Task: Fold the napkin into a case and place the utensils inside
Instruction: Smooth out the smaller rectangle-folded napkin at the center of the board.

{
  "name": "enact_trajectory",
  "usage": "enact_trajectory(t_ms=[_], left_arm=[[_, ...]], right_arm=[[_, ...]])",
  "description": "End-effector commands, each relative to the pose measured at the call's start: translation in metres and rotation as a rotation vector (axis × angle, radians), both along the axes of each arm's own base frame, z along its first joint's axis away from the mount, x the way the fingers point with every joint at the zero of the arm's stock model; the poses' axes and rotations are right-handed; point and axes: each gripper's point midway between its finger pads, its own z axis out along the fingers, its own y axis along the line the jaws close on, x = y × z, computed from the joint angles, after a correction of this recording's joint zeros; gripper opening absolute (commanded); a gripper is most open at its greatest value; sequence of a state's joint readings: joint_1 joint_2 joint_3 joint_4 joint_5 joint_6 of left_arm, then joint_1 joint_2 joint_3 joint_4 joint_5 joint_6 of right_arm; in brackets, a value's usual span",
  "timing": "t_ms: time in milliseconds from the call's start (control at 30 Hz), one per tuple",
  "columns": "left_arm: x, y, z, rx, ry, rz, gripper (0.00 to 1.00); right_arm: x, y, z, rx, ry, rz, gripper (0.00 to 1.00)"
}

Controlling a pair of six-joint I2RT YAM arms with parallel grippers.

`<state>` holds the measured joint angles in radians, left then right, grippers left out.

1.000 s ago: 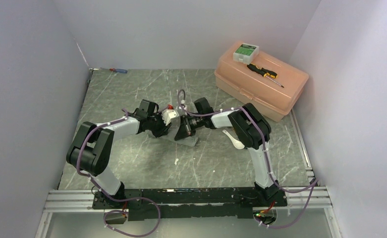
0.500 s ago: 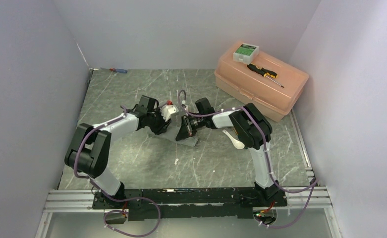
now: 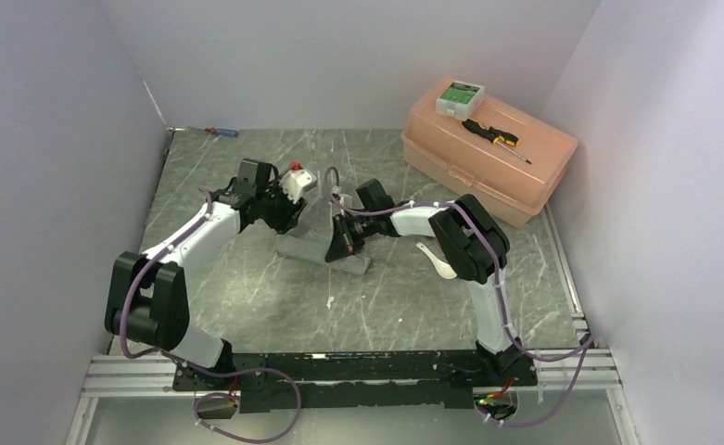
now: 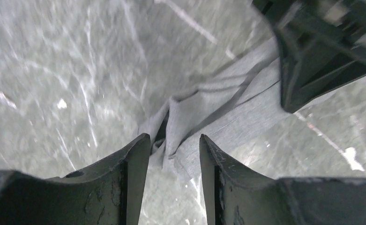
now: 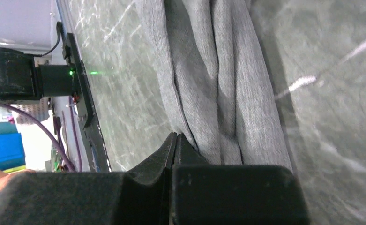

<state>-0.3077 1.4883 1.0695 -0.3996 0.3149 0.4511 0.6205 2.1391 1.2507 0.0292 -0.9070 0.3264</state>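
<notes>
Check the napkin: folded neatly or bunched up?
Bunched, not neatly folded: the napkin lies on the table as a narrow rumpled strip, with lengthwise ridges and creases in both wrist views.

Napkin (image 3: 313, 251) plain grey. Tabletop (image 3: 247, 287) grey-green marble, white veins. Box (image 3: 483, 167) translucent peach. Spoon (image 3: 436, 259) white. Black-yellow screwdriver (image 3: 494, 137); red-blue screwdriver (image 3: 221, 132). Arms (image 3: 196, 237) white-black.
</notes>
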Motion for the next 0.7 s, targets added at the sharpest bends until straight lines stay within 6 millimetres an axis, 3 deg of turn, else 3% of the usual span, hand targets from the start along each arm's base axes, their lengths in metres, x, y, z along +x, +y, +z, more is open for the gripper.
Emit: enact_trajectory(t_ms=[0, 100, 233, 300, 533, 667], left_arm=[[0.009, 0.036, -0.019, 0.038, 0.016, 0.099, 0.49], [0.005, 0.036, -0.021, 0.019, -0.010, 0.023, 0.49], [-0.027, 0.020, -0.025, 0.004, -0.094, -0.238, 0.49], [-0.037, 0.020, -0.025, 0.026, -0.140, -0.314, 0.49], [-0.051, 0.027, -0.024, 0.032, -0.113, -0.390, 0.47], [-0.053, 0.038, -0.039, 0.123, -0.148, -0.432, 0.47]], right_arm=[[0.017, 0.021, 0.015, -0.013, -0.069, -0.032, 0.00], [0.022, 0.027, 0.023, -0.003, -0.063, -0.053, 0.00], [0.030, 0.032, 0.027, -0.002, -0.080, -0.064, 0.00], [0.029, 0.028, 0.019, -0.034, -0.061, -0.067, 0.00], [0.026, 0.014, -0.004, -0.089, -0.048, -0.081, 0.00], [0.027, 0.011, -0.005, -0.092, -0.051, -0.081, 0.00]])
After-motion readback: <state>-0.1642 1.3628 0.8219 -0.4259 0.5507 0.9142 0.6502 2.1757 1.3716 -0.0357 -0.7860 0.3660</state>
